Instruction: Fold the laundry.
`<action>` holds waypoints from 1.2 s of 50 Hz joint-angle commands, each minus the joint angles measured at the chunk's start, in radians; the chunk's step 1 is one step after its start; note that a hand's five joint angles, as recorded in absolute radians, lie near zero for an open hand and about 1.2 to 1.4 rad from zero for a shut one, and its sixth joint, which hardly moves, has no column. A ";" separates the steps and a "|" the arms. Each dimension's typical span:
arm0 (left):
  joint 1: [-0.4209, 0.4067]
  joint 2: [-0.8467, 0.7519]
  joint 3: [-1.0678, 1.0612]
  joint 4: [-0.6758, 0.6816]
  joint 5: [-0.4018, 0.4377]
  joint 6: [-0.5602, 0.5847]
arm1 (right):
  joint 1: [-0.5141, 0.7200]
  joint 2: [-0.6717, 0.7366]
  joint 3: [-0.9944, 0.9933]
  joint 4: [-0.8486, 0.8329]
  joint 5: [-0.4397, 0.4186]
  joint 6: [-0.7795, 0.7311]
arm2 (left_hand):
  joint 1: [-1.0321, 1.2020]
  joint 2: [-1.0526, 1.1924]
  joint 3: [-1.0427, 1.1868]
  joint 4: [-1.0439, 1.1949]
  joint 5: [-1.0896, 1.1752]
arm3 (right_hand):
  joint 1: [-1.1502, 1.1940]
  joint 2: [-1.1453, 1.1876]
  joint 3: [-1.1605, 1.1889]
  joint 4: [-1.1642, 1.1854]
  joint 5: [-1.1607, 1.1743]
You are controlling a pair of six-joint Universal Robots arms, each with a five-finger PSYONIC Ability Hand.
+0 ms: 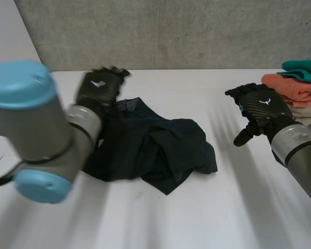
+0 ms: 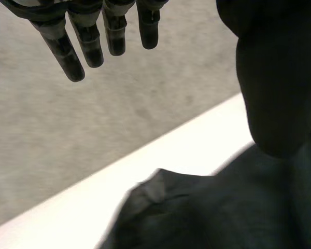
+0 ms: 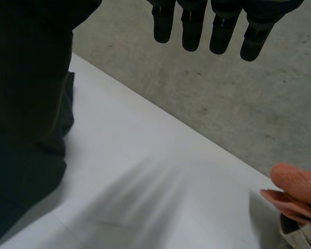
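A dark navy garment (image 1: 155,148) lies crumpled on the middle of the white table (image 1: 197,218). My left hand (image 1: 101,85) hovers over the garment's far left edge. In the left wrist view its fingers (image 2: 88,41) are straight and hold nothing, with the garment (image 2: 223,207) below the palm. My right hand (image 1: 259,111) is raised to the right of the garment, apart from it. Its fingers (image 3: 207,26) are straight and empty, and the garment (image 3: 20,181) lies off to the thumb's side.
A stack of folded cloths stands at the table's far right: a teal one (image 1: 306,70) on an orange one (image 1: 295,88), with a pale one (image 1: 306,111) beneath. The orange cloth (image 3: 298,184) is beside my right hand. A grey wall (image 1: 171,31) runs behind the table.
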 commanded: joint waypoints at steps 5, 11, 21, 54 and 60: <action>0.223 0.193 -0.334 -0.039 0.223 0.146 | 0.073 -0.038 -0.043 0.191 -0.085 -0.005 | -0.013 -0.031 -0.034 -0.027 -0.051 | -0.056 -0.032 -0.028 -0.030 -0.048; 0.295 0.083 -0.428 0.012 0.283 0.245 | 0.138 -0.029 -0.038 0.223 -0.079 -0.029 | -0.013 -0.031 -0.034 -0.027 -0.051 | -0.056 -0.032 -0.028 -0.030 -0.048; 0.323 -0.093 -0.414 0.179 0.317 0.259 | 0.181 0.004 0.000 0.132 0.002 -0.063 | 0.200 0.181 0.178 0.185 0.161 | -0.056 -0.032 -0.028 -0.030 -0.048; 0.012 -0.092 0.123 0.406 0.303 -0.043 | 0.078 -0.023 0.035 0.028 0.060 -0.029 | 1.209 1.191 1.188 1.194 1.171 | -0.056 -0.032 -0.028 -0.030 -0.048; -0.124 -0.245 0.095 0.397 0.451 -0.103 | 0.003 -0.003 0.031 0.026 0.060 -0.020 | 1.017 0.999 0.996 1.002 0.979 | -0.056 -0.032 -0.028 -0.030 -0.048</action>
